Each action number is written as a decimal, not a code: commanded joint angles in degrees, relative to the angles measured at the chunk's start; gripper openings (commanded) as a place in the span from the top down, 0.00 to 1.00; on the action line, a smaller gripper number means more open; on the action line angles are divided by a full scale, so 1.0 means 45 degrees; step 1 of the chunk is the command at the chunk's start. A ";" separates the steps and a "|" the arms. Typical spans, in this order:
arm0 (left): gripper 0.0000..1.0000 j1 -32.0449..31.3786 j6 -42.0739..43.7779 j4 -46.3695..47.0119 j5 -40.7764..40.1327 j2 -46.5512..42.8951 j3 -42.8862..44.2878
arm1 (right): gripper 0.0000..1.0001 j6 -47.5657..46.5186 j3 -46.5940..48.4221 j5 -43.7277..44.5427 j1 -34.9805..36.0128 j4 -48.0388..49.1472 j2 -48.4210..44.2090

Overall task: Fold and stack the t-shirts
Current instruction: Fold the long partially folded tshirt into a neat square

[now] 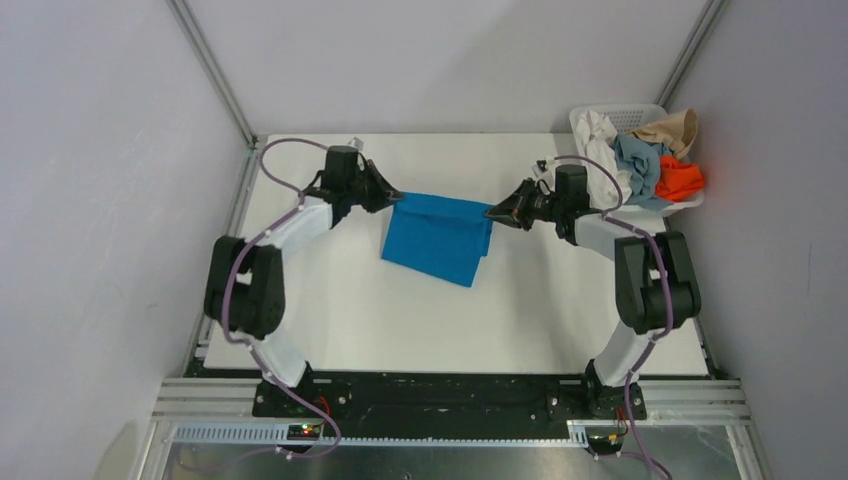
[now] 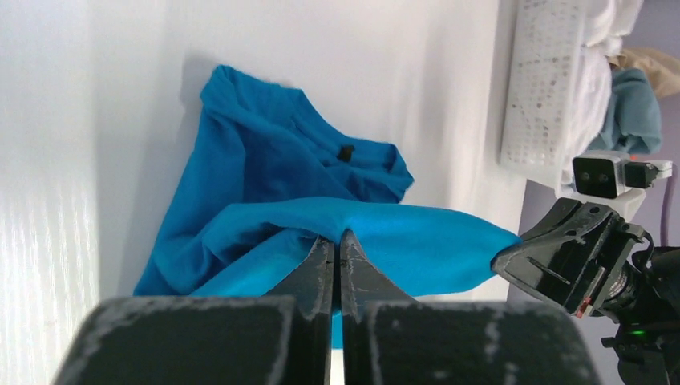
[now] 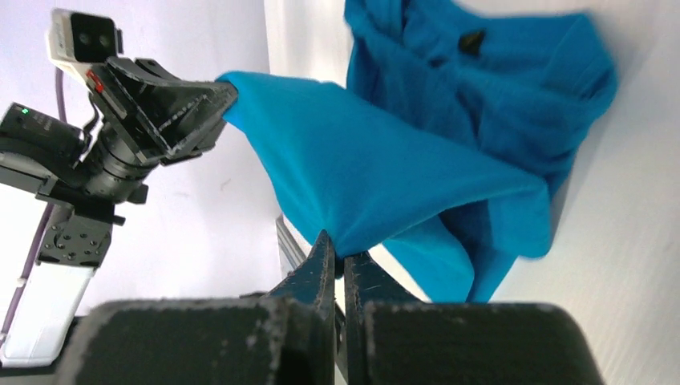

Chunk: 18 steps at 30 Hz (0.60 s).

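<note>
The cerulean blue t-shirt hangs stretched between my two grippers above the middle of the table, its lower part resting on the surface. My left gripper is shut on its left upper corner; in the left wrist view the gripper pinches blue cloth. My right gripper is shut on the right upper corner; in the right wrist view the gripper pinches the cloth. White, grey-blue, tan and orange t-shirts lie heaped in the basket.
The white lattice basket stands at the table's back right corner, just behind the right arm; it also shows in the left wrist view. Grey enclosure walls rise on the left, back and right. The white table extends toward the arm bases.
</note>
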 commanded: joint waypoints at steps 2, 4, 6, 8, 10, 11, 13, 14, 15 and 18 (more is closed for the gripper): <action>0.92 0.0306 0.0273 0.0198 0.0118 0.2386 0.2430 | 1.00 0.0610 0.1530 -0.0071 -0.0639 0.1663 0.2140; 0.80 0.0312 0.0094 0.0207 0.0186 0.3284 0.3191 | 0.97 0.0565 0.2066 0.0116 -0.0721 0.1759 0.2846; 0.67 0.0330 0.0039 0.0181 0.0146 0.4058 0.3879 | 0.78 0.0447 0.2888 0.0308 -0.0768 0.1557 0.3498; 0.47 0.0403 0.0025 0.0080 0.0282 0.4592 0.4461 | 0.54 0.0288 0.3549 0.0542 -0.0833 0.1219 0.3931; 0.19 0.0456 0.0038 0.0040 0.0111 0.4560 0.4761 | 0.36 -0.0144 0.4337 0.1052 -0.0887 0.0327 0.4002; 0.05 0.0464 0.0083 -0.0021 -0.0011 0.4350 0.4857 | 0.29 -0.0574 0.4529 0.1313 -0.0901 -0.0453 0.3932; 0.01 0.0466 0.0299 -0.0087 -0.0431 0.3837 0.4842 | 0.20 -0.1236 0.4763 0.2367 -0.0810 -0.1576 0.3353; 0.01 0.0471 0.0411 -0.0100 -0.0550 0.3668 0.4810 | 0.17 -0.1452 0.4775 0.3369 -0.0745 -0.1991 0.2846; 0.01 0.0462 0.0455 -0.0095 -0.0566 0.3341 0.4703 | 0.13 -0.1936 0.4767 0.3946 -0.0584 -0.3157 0.2573; 0.00 0.0185 0.0842 -0.0105 -0.0301 0.2852 0.4451 | 0.09 -0.2805 0.4548 0.5568 0.0008 -0.4419 0.1530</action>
